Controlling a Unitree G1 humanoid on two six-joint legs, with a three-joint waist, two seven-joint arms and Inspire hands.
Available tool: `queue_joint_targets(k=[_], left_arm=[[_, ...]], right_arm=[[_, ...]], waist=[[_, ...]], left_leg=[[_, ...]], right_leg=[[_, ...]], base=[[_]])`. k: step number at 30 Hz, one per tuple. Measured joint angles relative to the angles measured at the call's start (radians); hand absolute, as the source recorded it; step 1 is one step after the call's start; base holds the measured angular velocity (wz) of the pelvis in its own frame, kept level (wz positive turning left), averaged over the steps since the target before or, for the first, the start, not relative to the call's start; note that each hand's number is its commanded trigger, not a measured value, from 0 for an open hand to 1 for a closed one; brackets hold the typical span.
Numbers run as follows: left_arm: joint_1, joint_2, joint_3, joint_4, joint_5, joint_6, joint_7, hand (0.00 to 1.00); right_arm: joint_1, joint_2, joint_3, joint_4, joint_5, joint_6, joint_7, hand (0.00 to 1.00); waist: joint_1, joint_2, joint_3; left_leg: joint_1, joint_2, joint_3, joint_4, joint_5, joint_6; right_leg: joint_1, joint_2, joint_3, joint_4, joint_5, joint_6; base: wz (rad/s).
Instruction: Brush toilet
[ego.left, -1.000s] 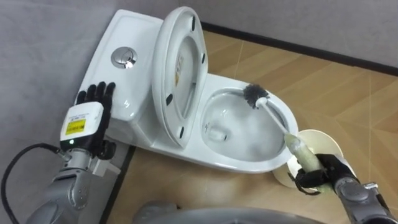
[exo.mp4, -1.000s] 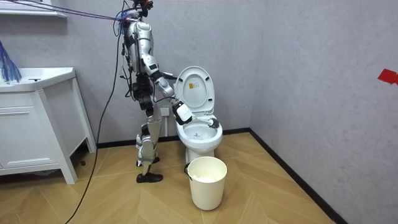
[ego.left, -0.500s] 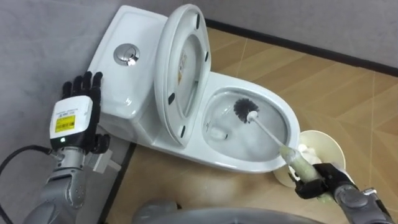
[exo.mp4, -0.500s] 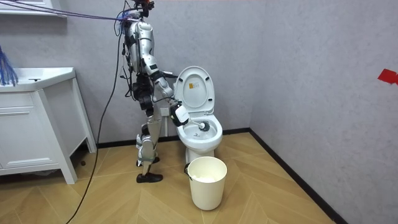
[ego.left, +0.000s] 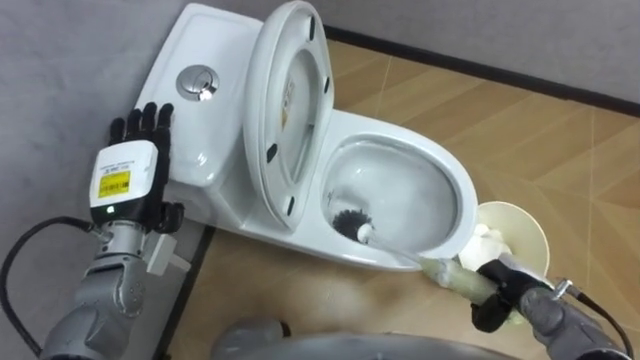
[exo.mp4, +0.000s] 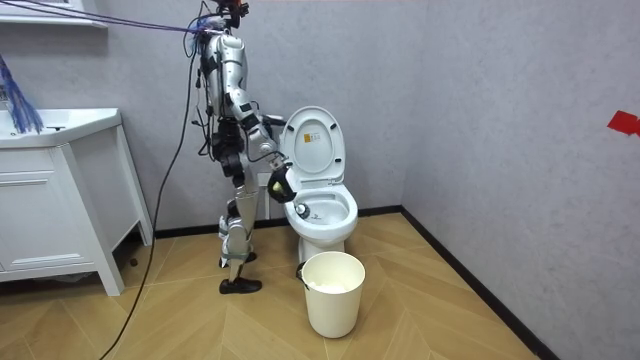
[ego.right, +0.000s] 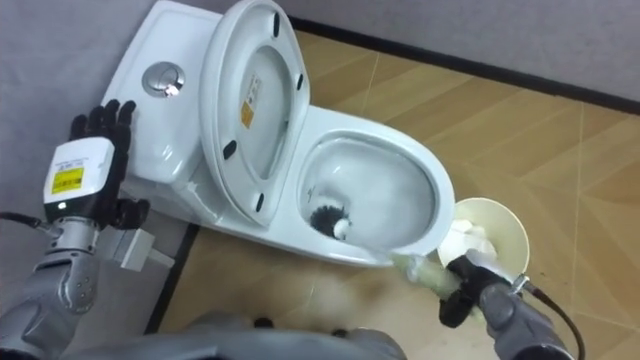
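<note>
A white toilet (ego.left: 400, 180) stands open, its seat and lid (ego.left: 290, 100) tipped up against the cistern (ego.left: 200, 90). My right hand (ego.left: 505, 292) at the lower right is shut on the pale handle of a toilet brush (ego.left: 450, 277). The brush's black head (ego.left: 350, 224) lies low inside the bowl against its near left wall. My left hand (ego.left: 135, 180) hovers open beside the cistern, fingers straight and pointing up. In the room view I stand at the toilet (exo.mp4: 320, 215) on its left side, leaning over it.
A cream bucket (ego.left: 515, 235) stands on the wooden floor just right of the bowl, close to my right hand; the room view shows the bucket (exo.mp4: 331, 290) in front of the toilet. A white cabinet with a basin (exo.mp4: 60, 200) stands at the room view's left.
The brush head has swept from the bowl's far rim down across the bowl to its near left wall. My right hand drew back toward me; the left hand stayed open by the cistern.
</note>
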Motion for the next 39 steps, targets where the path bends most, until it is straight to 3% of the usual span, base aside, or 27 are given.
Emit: queue_joint_targets(k=[4, 7, 13, 16, 18, 20, 23, 28, 34, 37, 39], left_arm=[[-0.068, 0.0, -0.047, 0.074, -0.008, -0.001, -0.001, 0.0], [-0.117, -0.001, -0.075, 0.112, -0.008, -0.008, -0.002, 0.0], [-0.222, 0.002, -0.103, 0.22, -0.009, -0.044, 0.054, 0.0], [-0.303, 0.01, -0.142, 0.273, -0.01, -0.051, 0.087, 0.0], [-0.371, 0.014, -0.16, 0.295, -0.01, -0.055, 0.108, 0.0], [-0.426, 0.017, -0.19, 0.323, -0.019, -0.054, 0.125, 0.0], [-0.506, 0.043, -0.244, 0.343, -0.039, -0.05, 0.142, 0.0], [-0.6, 0.075, -0.298, 0.346, -0.044, -0.043, 0.181, 0.0], [-0.672, 0.09, -0.334, 0.322, -0.047, -0.041, 0.227, 0.0], [-0.676, 0.133, -0.354, 0.273, -0.053, -0.026, 0.259, 0.0], [-0.68, 0.169, -0.36, 0.244, -0.057, -0.022, 0.278, 0.0]], right_arm=[[-0.032, 0.0, 0.024, 0.003, -0.051, 0.001, -0.032, 1.0], [-0.059, -0.001, 0.031, 0.009, -0.071, 0.001, -0.05, 1.0], [-0.173, -0.013, 0.08, 0.079, -0.077, 0.001, -0.105, 1.0], [-0.268, -0.035, 0.128, 0.132, -0.071, 0.001, -0.124, 1.0], [-0.331, -0.058, 0.16, 0.141, -0.072, 0.003, -0.134, 1.0], [-0.373, -0.076, 0.187, 0.143, -0.073, 0.009, -0.142, 1.0], [-0.433, -0.111, 0.237, 0.14, -0.072, 0.022, -0.161, 1.0], [-0.529, -0.133, 0.276, 0.14, -0.065, 0.057, -0.191, 1.0], [-0.644, -0.165, 0.349, 0.143, 0.01, 0.11, -0.225, 1.0], [-0.694, -0.175, 0.358, 0.145, 0.064, 0.13, -0.236, 1.0], [-0.744, -0.175, 0.359, 0.172, 0.112, 0.133, -0.252, 1.0]], waist=[[-0.008, 0.003, 0.0023], [-0.009, 0.012, 0.0089], [0.001, 0.026, 0.0189], [0.008, 0.029, 0.0311], [0.025, 0.026, 0.0464], [0.03, 0.026, 0.0487], [0.039, 0.022, 0.053], [0.063, 0.014, 0.0711], [0.1, 0.008, 0.076], [0.106, -0.006, 0.0805], [0.106, -0.022, 0.0887]], left_leg=[[-0.033, 0.0, -0.001, 0.03, 0.0, 0.0], [-0.058, 0.001, -0.001, 0.033, 0.0, 0.0], [-0.178, 0.003, 0.0, 0.099, 0.0, 0.0], [-0.249, 0.003, -0.004, 0.142, 0.0, 0.0], [-0.327, 0.001, -0.002, 0.18, 0.005, 0.007], [-0.381, -0.002, -0.006, 0.208, 0.007, 0.01], [-0.467, -0.014, -0.012, 0.239, 0.021, 0.014], [-0.567, -0.016, -0.009, 0.243, 0.066, 0.013], [-0.67, -0.019, -0.025, 0.261, 0.091, -0.001], [-0.718, -0.017, -0.026, 0.272, 0.098, -0.008], [-0.743, -0.018, -0.024, 0.277, 0.106, -0.013]], right_leg=[[-0.018, -0.001, -0.003, 0.0, 0.001, -0.001], [-0.043, 0.002, -0.006, 0.004, 0.004, -0.004], [-0.169, -0.007, -0.001, 0.082, 0.003, -0.006], [-0.242, -0.017, -0.004, 0.137, -0.001, -0.011], [-0.321, -0.025, -0.004, 0.181, 0.001, -0.016], [-0.375, -0.037, -0.017, 0.223, -0.001, -0.019], [-0.464, -0.058, -0.03, 0.265, -0.001, -0.025], [-0.565, -0.073, -0.048, 0.287, 0.023, -0.042], [-0.67, -0.085, -0.058, 0.331, 0.029, -0.061], [-0.723, -0.087, -0.058, 0.358, 0.025, -0.072], [-0.757, -0.089, -0.052, 0.38, 0.024, -0.081]], base=[[0.01], [0.0], [0.0], [0.07], [-0.02], [0.05], [0.07], [0.07], [0.08], [0.04], [0.0]])
